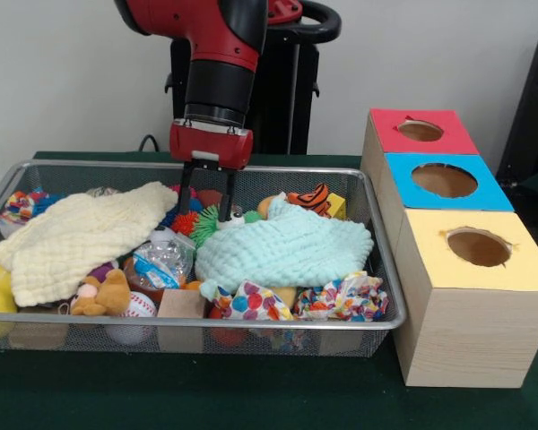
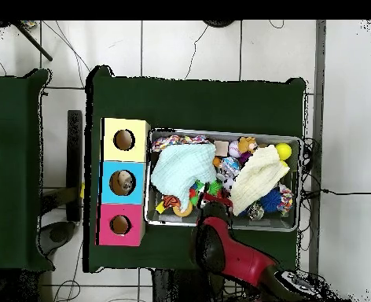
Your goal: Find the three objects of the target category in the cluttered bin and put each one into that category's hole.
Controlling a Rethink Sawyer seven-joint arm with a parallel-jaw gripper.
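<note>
Above the far middle of the bin (image 1: 377, 260), the gripper (image 1: 206, 193) hangs with its two dark fingers (image 1: 186, 188) spread, dipping between the toys without pinching anything. Just beneath lie an orange spiky ball (image 1: 185, 221) and a green spiky ball (image 1: 206, 224), packed close together. To its left spreads a cream cloth (image 1: 81, 237); to its right a mint cloth (image 1: 282, 251) covers much of the pile, with a tiger toy (image 1: 309, 197) at its far edge. Right of the bin stand the red box (image 1: 421, 133), blue box (image 1: 444, 181) and yellow box (image 1: 478, 248), each with a hole. The target category cannot be read here, so I judge the best move is a slow descent onto one clearly separate toy, closing on nothing but that, clear of cloth folds that could drag along.
</note>
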